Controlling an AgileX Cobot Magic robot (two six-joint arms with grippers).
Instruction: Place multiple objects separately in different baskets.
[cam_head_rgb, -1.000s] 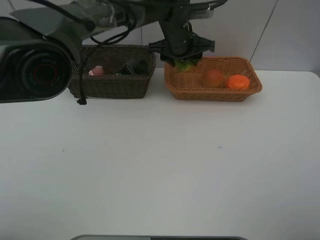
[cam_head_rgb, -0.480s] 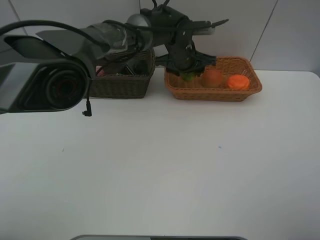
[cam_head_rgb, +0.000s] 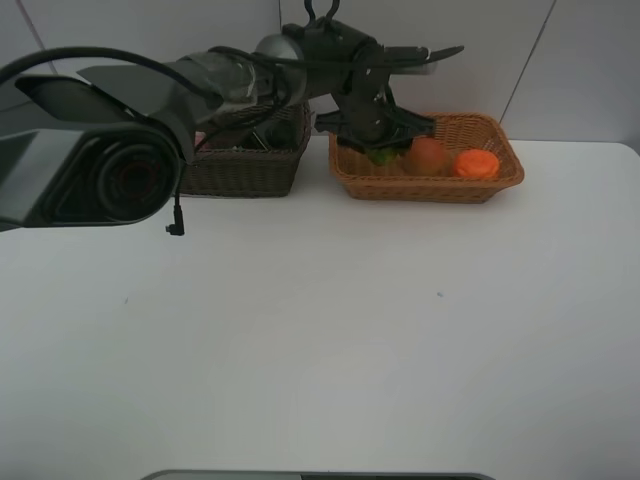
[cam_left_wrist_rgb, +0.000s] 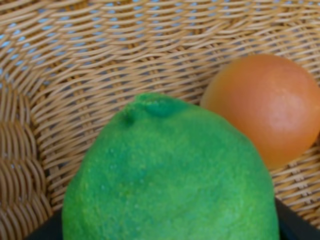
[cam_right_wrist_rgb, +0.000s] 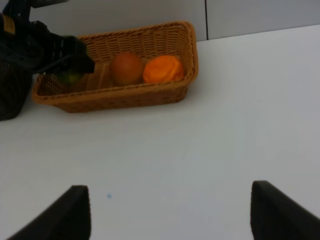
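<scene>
My left gripper (cam_head_rgb: 378, 148) reaches down into the light tan basket (cam_head_rgb: 440, 190) and is shut on the green-yellow oval fruit (cam_head_rgb: 380, 156). In the left wrist view that fruit (cam_left_wrist_rgb: 165, 175) fills the frame above the wicker floor (cam_left_wrist_rgb: 100, 50), right beside the peach-like fruit (cam_left_wrist_rgb: 265, 105). The peach-like fruit (cam_head_rgb: 427, 155) and the orange (cam_head_rgb: 477, 163) lie in the same basket. My right gripper (cam_right_wrist_rgb: 170, 210) stands open over bare table, well in front of the tan basket (cam_right_wrist_rgb: 120, 100).
The dark brown basket (cam_head_rgb: 240, 175) stands left of the tan one, partly hidden behind the left arm. A white wall rises just behind both baskets. White tabletop (cam_head_rgb: 320, 330) stretches in front of them.
The left arm has lowered the green fruit from above the tan basket's near-left rim down into it, beside the peach-like fruit. Its grip is unchanged. The right gripper's opening has not changed.
</scene>
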